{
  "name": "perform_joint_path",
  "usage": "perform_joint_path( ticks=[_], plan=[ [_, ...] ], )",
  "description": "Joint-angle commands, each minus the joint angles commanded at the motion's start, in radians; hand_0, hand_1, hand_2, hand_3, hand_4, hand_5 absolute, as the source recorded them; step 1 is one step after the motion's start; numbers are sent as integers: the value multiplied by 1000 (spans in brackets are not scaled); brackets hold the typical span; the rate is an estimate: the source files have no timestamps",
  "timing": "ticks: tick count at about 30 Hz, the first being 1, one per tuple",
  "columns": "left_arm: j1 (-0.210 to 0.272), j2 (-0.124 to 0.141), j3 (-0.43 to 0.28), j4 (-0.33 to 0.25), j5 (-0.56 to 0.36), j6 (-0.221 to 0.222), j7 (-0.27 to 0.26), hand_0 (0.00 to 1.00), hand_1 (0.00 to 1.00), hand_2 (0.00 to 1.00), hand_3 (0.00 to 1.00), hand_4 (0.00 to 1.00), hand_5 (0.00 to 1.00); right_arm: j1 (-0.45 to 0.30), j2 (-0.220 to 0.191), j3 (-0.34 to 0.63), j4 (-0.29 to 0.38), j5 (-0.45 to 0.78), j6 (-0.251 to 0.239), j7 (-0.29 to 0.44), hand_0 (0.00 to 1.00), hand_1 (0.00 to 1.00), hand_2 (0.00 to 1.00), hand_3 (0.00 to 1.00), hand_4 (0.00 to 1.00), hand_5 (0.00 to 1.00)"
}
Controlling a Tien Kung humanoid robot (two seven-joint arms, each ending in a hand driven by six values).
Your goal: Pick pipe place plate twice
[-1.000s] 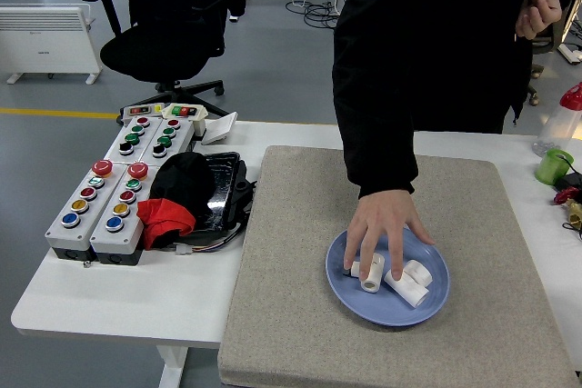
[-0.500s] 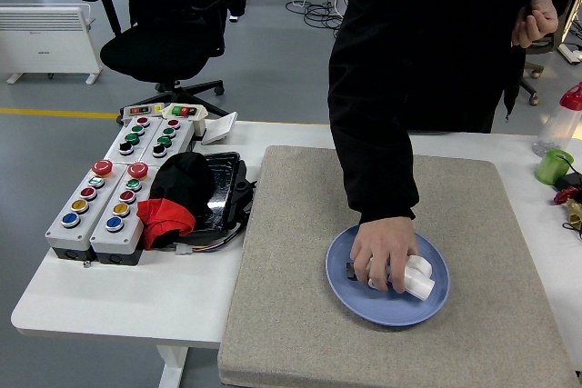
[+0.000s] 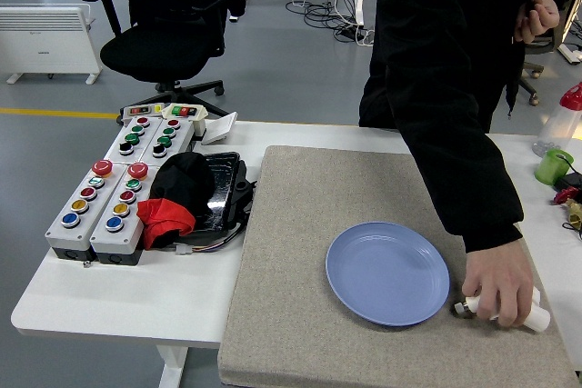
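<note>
Nearest, a person's hand point(image 3: 498, 283) — fingers curled down over white pipe pieces point(image 3: 536, 317) on the grey mat point(image 3: 300, 261), just right of the bare blue plate point(image 3: 386, 272). Farther left on the table point(image 3: 109, 302) — button boxes point(image 3: 109, 193).

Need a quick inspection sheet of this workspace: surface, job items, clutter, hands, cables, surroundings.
Surface: white table with a grey felt mat covering its right part.
Job's things: round blue plate on the mat, nothing on it; white plastic pipe pieces on the mat right of the plate, under a person's hand.
Clutter: several grey push-button boxes, black and red cloth, green cup at the right edge.
Grippers: neither robot hand seen.
Cables: thin wires under the cloth; more cables on the floor.
Surroundings: black office chair, white heater, person in black at the far side.
</note>
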Motion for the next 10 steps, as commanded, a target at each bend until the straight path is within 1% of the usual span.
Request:
perform_joint_path(
  ticks=[10],
  plan=[
    [-8,1,12,3,-21,9,-6,653,633,630,551,391,998,4,1,5,-2,10,-6,13,738,707,801,786,403,816]
  ],
)
